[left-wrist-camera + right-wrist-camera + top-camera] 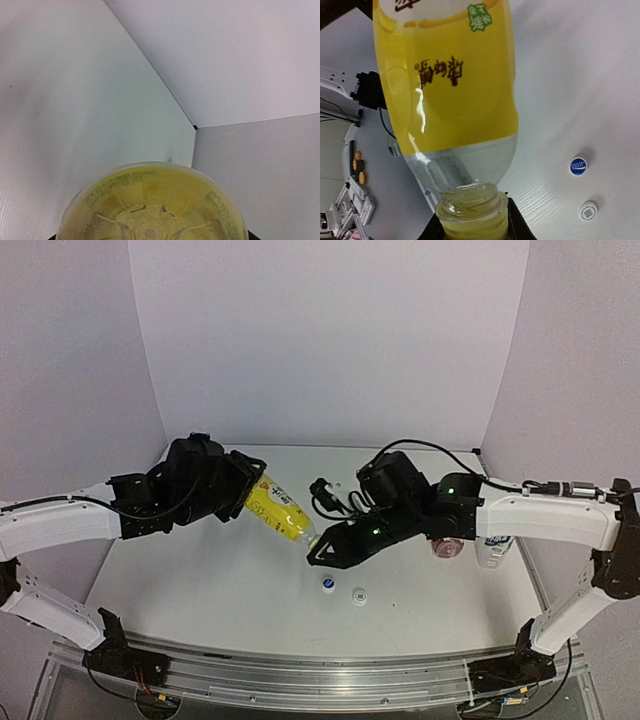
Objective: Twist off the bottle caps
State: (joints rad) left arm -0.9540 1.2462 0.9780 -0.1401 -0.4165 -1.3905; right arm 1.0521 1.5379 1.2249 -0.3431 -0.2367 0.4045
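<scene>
My left gripper is clamped on the base of the yellow bottle, holding it off the table with its neck slanting toward 4 o'clock; my right gripper is pinched tight around that neck end, the cap itself hidden between my fingers; a blue cap and a white cap lie loose at 6 o'clock of it; the amber bottle and clear bottle stand at 3 o'clock, partly hidden by my right arm.

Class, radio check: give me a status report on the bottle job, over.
Left gripper clamped on yellow bottle, base end, off the table. Right gripper closed on its neck end. Blue cap, white cap loose below, not obstructing.
</scene>
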